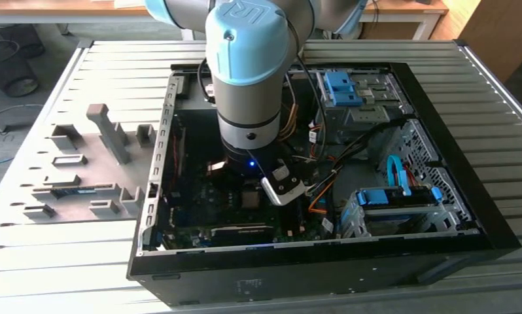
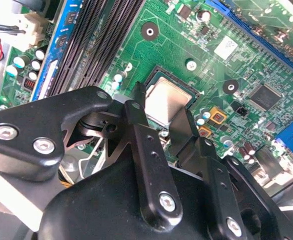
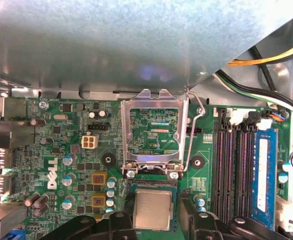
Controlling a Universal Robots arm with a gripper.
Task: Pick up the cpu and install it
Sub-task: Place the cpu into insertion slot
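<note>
Slatted metal tabletop [image 1: 95, 65] carrying an open computer case [image 1: 470, 216], which lies on its side with the interior facing up. Grey fixture blocks [image 1: 108, 131] stand on the tabletop toward the exterior view's left of the case. The robot arm [image 1: 252, 78] reaches steeply down into the case, over the green motherboard [image 3: 61, 150]. The tool [image 2: 161, 107] hangs low above the board with its black fingers [image 2: 136, 115] closed on the cpu. One finger stands on each side of the processor socket, and both press on the cpu. Four memory slots [image 3: 231, 165] run beside the socket. In the first wrist view the socket's metal load plate [image 3: 154, 93] stands swung open, with its wire lever [image 3: 195, 130] raised alongside. The cpu [image 3: 153, 209], silver lid up, lies flat inside the socket frame between the two fingers, gripped.
</note>
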